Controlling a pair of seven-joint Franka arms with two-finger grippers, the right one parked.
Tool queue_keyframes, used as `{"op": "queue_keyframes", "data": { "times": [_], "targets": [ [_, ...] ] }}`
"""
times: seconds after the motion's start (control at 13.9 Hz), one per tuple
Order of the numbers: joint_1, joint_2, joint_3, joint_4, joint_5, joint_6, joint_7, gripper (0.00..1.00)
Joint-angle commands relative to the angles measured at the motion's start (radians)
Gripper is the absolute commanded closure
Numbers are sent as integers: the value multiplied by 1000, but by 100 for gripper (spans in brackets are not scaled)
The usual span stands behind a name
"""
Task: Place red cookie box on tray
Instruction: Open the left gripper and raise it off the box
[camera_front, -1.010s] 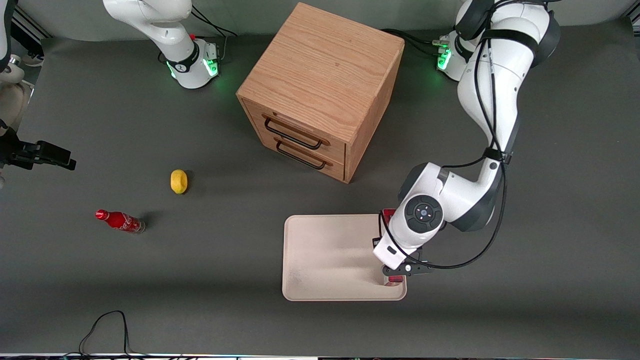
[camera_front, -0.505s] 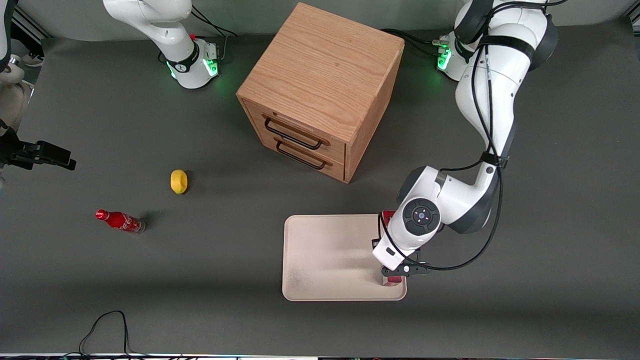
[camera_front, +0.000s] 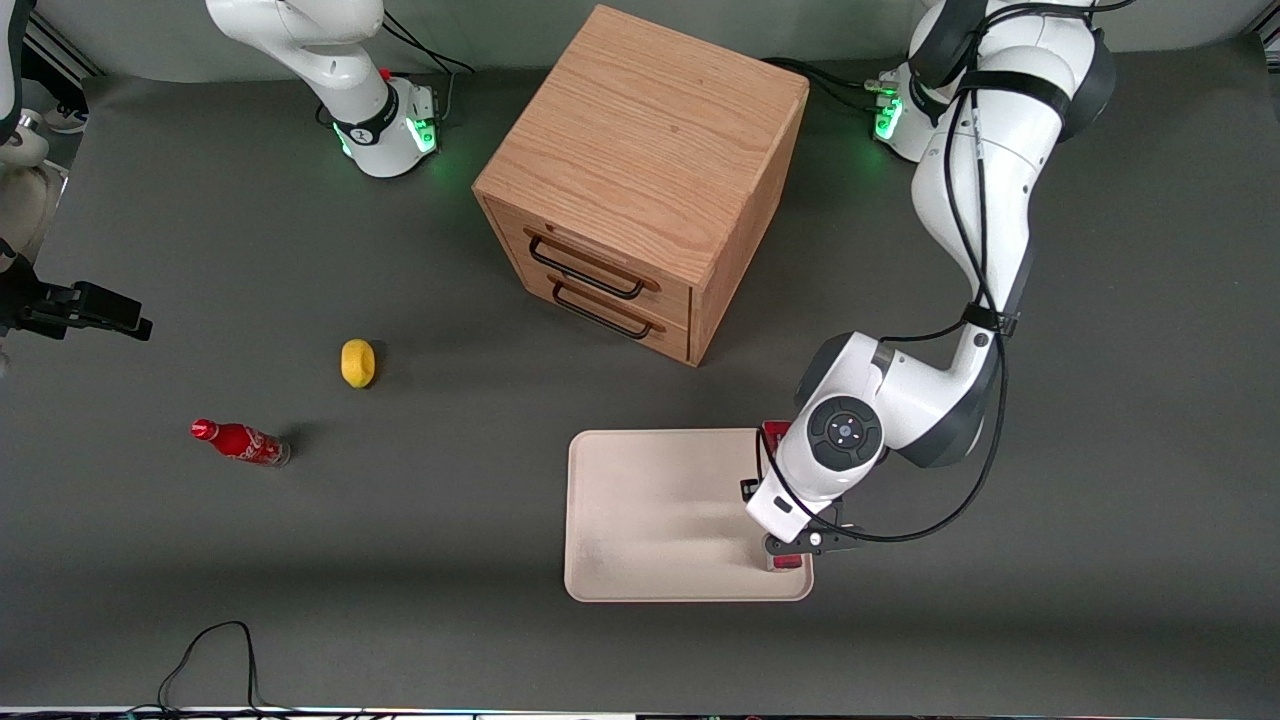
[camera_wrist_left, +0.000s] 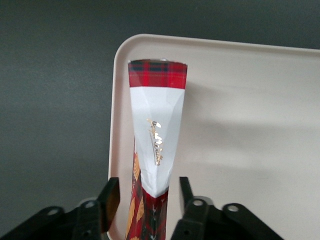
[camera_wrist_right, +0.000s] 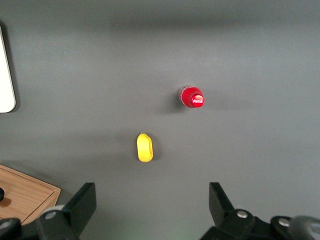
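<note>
The red cookie box (camera_wrist_left: 157, 115) stands on its thin edge on the cream tray (camera_wrist_left: 240, 125), along the rim at the working arm's end. Its pale face and red tartan end show in the left wrist view. My gripper (camera_wrist_left: 147, 200) straddles the box's near end and is open, with a gap between each finger (camera_wrist_left: 110, 197) and the cardboard. In the front view the wrist covers most of the box; only its red ends (camera_front: 775, 432) peek out on the tray (camera_front: 650, 510), with the gripper (camera_front: 797, 545) low over it.
A wooden drawer cabinet (camera_front: 640, 180) stands farther from the front camera than the tray. A yellow lemon (camera_front: 357, 362) and a small red soda bottle (camera_front: 240, 442) lie toward the parked arm's end. A black cable (camera_front: 215, 650) loops at the table's front edge.
The working arm's wrist has shifted very slightly over the tray's rim. The box stays at the same place on the tray.
</note>
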Motion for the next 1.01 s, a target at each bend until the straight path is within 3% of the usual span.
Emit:
{"op": "queue_keyframes", "data": {
  "times": [0.0,0.43,0.65,0.94],
  "targets": [
    [4,-52,0,0,10,-20,-27,0],
    [12,-261,-3,43,1,-278,-41,0],
    [10,-395,-1,43,16,-434,-139,0],
    [47,-503,-3,34,5,-561,-66,0]
  ]
}}
